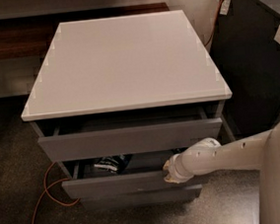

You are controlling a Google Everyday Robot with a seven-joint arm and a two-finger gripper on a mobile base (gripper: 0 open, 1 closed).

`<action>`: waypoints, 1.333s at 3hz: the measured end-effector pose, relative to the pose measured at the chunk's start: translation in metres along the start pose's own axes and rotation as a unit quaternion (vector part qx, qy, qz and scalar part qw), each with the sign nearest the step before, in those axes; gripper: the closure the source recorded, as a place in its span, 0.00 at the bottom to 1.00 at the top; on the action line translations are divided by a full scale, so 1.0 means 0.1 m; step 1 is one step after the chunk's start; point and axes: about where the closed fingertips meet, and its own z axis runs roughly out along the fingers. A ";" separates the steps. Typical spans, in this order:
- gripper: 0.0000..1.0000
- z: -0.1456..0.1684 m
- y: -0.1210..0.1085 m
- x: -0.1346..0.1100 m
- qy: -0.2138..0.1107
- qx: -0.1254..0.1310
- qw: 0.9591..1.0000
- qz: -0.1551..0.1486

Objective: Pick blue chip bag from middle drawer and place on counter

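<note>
Camera view: crumpled blue chip bag (113, 163); claw (168, 173) at middle drawer (117, 184) front, state unclear.

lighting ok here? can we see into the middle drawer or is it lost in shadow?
Camera view: counter evenly lit, no hard glare; middle drawer shadowed inside, but the blue chip bag shows at its left by its white patches; gripper, at that drawer's right front edge, well lit.
</note>
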 end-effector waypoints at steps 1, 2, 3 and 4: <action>1.00 -0.04 0.13 -0.08 -0.003 -0.006 1.000 -0.008; 1.00 -0.04 0.13 -0.08 -0.003 -0.006 1.000 -0.008; 0.97 -0.05 0.13 -0.07 -0.003 -0.006 1.000 -0.008; 0.74 -0.05 0.13 -0.06 -0.003 -0.006 1.000 -0.008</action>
